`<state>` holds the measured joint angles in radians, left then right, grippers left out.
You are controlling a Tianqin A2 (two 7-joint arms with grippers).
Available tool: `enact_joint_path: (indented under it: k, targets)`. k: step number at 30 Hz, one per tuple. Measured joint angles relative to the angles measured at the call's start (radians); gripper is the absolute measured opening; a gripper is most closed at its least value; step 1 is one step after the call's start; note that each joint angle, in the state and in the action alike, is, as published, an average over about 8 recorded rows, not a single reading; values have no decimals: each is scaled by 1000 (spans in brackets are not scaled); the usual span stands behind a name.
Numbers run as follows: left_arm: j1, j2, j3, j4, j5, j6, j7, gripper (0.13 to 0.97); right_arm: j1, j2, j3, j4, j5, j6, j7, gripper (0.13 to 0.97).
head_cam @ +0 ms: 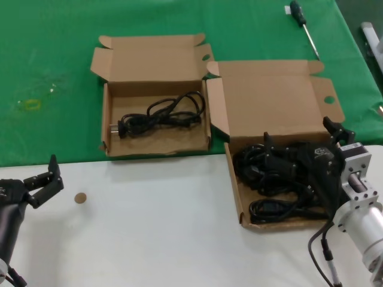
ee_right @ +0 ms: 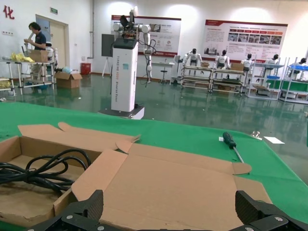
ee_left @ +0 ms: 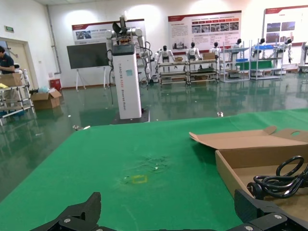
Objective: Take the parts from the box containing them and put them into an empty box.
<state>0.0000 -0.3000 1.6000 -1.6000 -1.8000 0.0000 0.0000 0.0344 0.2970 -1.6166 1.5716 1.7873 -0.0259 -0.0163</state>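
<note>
My right gripper sits low over the wider cardboard box at the right of the bench, above the tangle of black cables; its fingers show in the head view, and the right wrist view shows them spread wide with nothing between them. The smaller cardboard box stands just beside it to the left, on the green mat, and one coiled cable already lies in it, plug end toward its left wall. My left gripper waits over the white bench near the left edge, fingers open, holding nothing. To do this pick well, I reckon I should close on one bundled loop rather than a loose strand, since these rubbery cords look knotted together and could drag neighbours out. Lift straight up, clear the thin side wall, then cross over. The cardboard looks light and soft-edged, so a snagged cable could shift the whole box. A screwdriver lies well apart on the mat.
</note>
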Motion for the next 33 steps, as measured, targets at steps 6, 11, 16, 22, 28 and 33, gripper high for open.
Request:
enact_joint_path:
  k: [6, 11, 16, 22, 28, 33]
  targets:
    - [0, 0, 0, 0, 0, 0, 0, 966, 0, 0, 0, 0, 0, 0, 0, 966]
    - [0, 0, 0, 0, 0, 0, 0, 966, 0, 0, 0, 0, 0, 0, 0, 966]
    - [0, 0, 0, 0, 0, 0, 0, 966, 0, 0, 0, 0, 0, 0, 0, 966]
    - [0, 0, 0, 0, 0, 0, 0, 966, 0, 0, 0, 0, 0, 0, 0, 966]
    - [0, 0, 0, 0, 0, 0, 0, 966, 0, 0, 0, 0, 0, 0, 0, 966]
    - [0, 0, 0, 0, 0, 0, 0, 966, 0, 0, 0, 0, 0, 0, 0, 966]
